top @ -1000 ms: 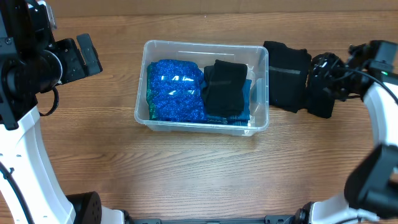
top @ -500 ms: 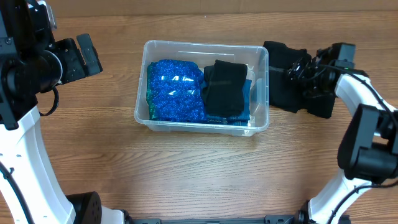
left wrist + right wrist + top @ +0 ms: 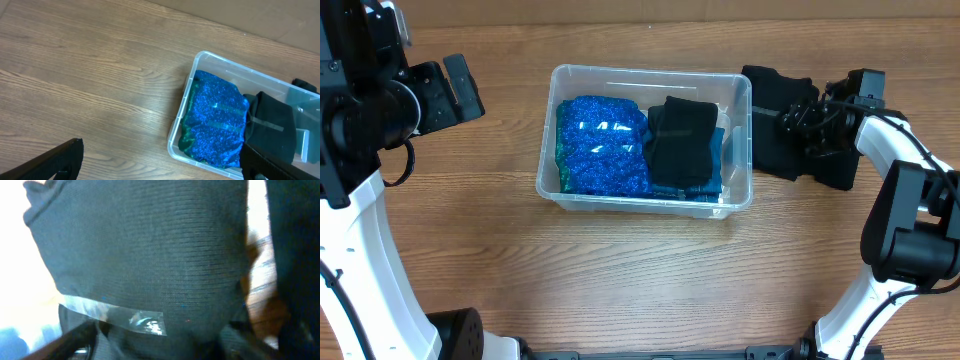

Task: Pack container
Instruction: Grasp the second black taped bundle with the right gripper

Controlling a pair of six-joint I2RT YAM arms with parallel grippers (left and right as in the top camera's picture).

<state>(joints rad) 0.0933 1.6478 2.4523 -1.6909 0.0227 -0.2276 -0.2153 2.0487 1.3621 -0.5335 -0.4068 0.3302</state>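
Because it is thin clear plastic, the container (image 3: 650, 72) should be light and stiff, with smooth walls that a finger could slip on. The thick rim looks like the best place to take hold if it needs moving. It sits on the wooden table (image 3: 620, 290), just to the left of the right pincer (image 3: 795, 122) and well apart from the left pincer (image 3: 455, 92), off to that pincer's right.

Inside it are a blue sparkly bundle (image 3: 603, 145) and a folded black cloth (image 3: 680, 140). There looks to be only a little room left, on the side near the right pincer.

Right under the right pincer, outside the container, is a folded black knit cloth (image 3: 150, 255). It is soft and floppy, so it will squash and may droop. A band of clear tape (image 3: 115, 314) goes across it and should keep it folded. Pinching the thick middle near the tape seems best.

The right pincer's two fingers stand apart with the cloth between them. I cannot tell if they are squeezing it. The left pincer is spread wide and holds nothing.
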